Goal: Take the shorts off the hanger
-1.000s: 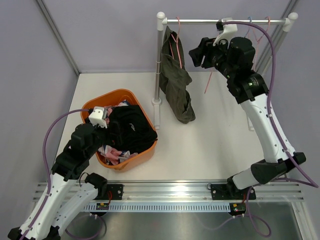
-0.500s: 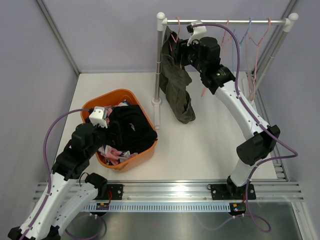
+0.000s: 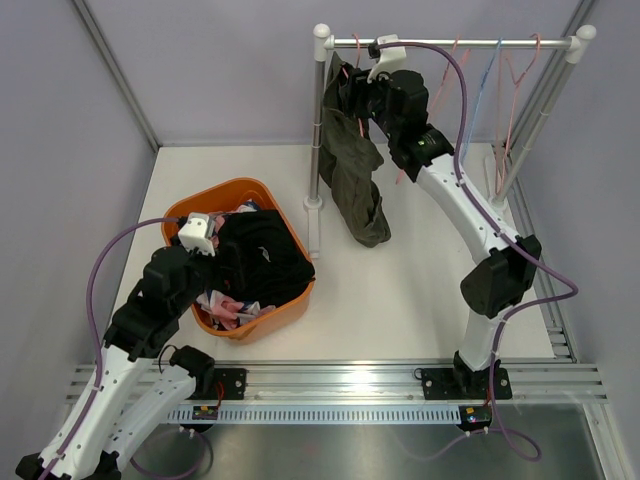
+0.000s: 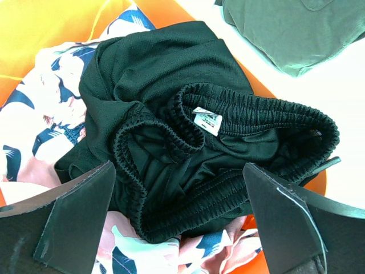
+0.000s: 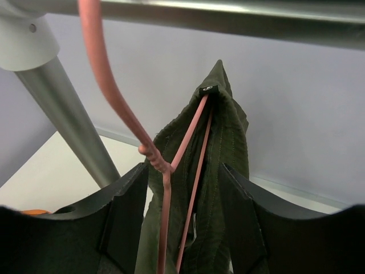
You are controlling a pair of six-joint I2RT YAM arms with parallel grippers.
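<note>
A: Where are the shorts right now?

B: 1 pair, the olive green cloth shorts point(image 3: 350, 170), hangs from a thin pink wire hanger point(image 5: 114, 97) at the left end of the silver metal rail point(image 3: 480, 43), close to the white upright post point(image 3: 318, 120). The plain black mesh shorts point(image 4: 171, 85) and the pink shorts with a dark and white leaf print point(image 4: 34, 125) lie heaped in the orange plastic basket point(image 3: 180, 210) on the table.

A: Why is the right gripper point(image 5: 183, 168) so high?

B: It is up under the rail at the hanger's neck. I judge that is where the cloth has to be slid off. Its 2 fingers stand part-way spread, 1 on each side of the hanger wire and the bunched cloth. Nothing looks pinched yet, though whether the pads brush the cloth I cannot tell.

A: And the left gripper point(image 4: 178, 168)?

B: Spread wide, holding nothing, poised just above the black shorts in the basket. I judge it is parked there, out of the other arm's way.

A: The other hangers?

B: Several bare wire hangers point(image 3: 512, 70) are bunched at the rail's right end, so the olive pair looks like the last to come off. The likely next move is to close on the cloth and draw it down off the wire without dragging the hanger along.
</note>
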